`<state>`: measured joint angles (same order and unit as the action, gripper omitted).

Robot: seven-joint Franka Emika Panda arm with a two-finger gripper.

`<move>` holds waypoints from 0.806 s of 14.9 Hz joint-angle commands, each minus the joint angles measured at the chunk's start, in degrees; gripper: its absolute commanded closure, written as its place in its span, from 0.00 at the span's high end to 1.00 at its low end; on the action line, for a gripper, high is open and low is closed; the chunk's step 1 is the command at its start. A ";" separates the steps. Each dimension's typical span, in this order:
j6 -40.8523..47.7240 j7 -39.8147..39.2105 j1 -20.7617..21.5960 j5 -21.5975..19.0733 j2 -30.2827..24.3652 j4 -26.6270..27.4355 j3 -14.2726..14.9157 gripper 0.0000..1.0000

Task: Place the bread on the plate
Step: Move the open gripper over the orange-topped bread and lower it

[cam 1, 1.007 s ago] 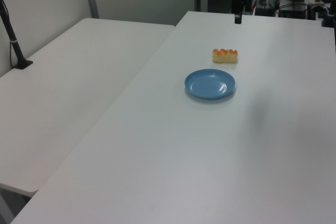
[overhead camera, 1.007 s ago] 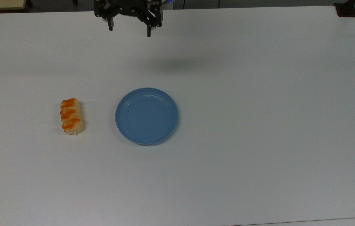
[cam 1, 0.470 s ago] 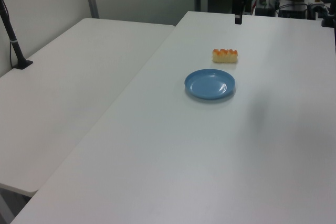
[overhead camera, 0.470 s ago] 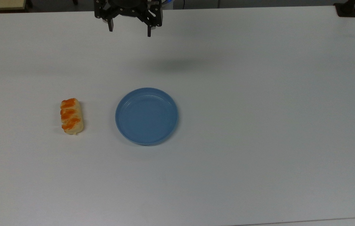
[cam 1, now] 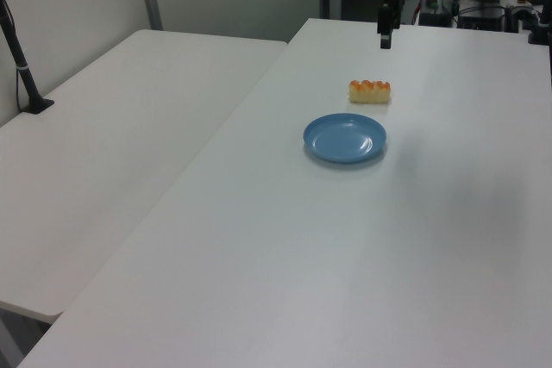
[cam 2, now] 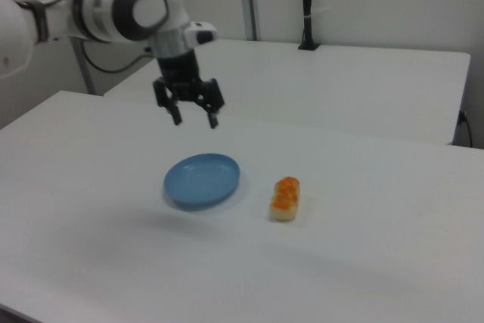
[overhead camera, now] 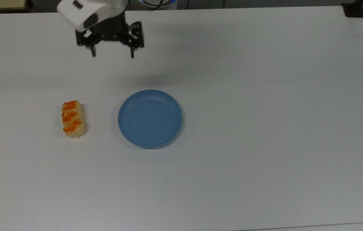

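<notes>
- Hovering above the white table (overhead camera: 264,96), the gripper (overhead camera: 112,56) hangs with its jaws spread wide and nothing between them; in the right view its two dark fingers (cam 2: 175,116) point down, clear of the surface.
- Taking the plate (overhead camera: 150,118) as the landmark: the gripper sits beyond the plate's far rim in the top view, offset a little toward the top view's left, and well apart from it.
- The bread (overhead camera: 73,118) lies flat on the table to the plate's left in the top view, near the plate but not touching, with bare table between them. In the right view the bread (cam 2: 285,198) shows just to the right of the plate (cam 2: 202,180).
- The plate is bare; the bread has not been picked up, so the task looks to be at its approach stage.
- From the jaws, the bread lies toward the top view's lower left, farther from them than the plate's near rim is.
- The bread's long axis runs roughly up-and-down in the top view, almost parallel to the plate's left edge.
- The jaws open across the top view's left-right line, which already crosses the bread's short side; my reading is that the coming move needs travel and descent more than wrist rotation.
</notes>
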<state>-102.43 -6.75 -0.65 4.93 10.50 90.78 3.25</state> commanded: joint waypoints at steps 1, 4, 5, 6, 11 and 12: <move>-8.03 -4.49 -3.74 -0.98 5.83 0.01 0.17 1.00; -14.71 -4.85 -6.90 -0.54 11.01 0.01 0.17 1.00; -16.38 -4.85 -7.43 -0.28 13.03 -0.08 0.26 1.00; -18.05 -4.85 -7.70 -0.01 15.23 -0.95 0.26 1.00; -24.39 -9.59 -10.68 0.26 20.70 -2.01 0.17 1.00; -24.92 -9.60 -11.21 0.17 20.87 -2.01 0.26 1.00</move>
<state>-125.95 -13.64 -10.87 5.16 30.66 89.87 3.35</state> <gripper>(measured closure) 0.000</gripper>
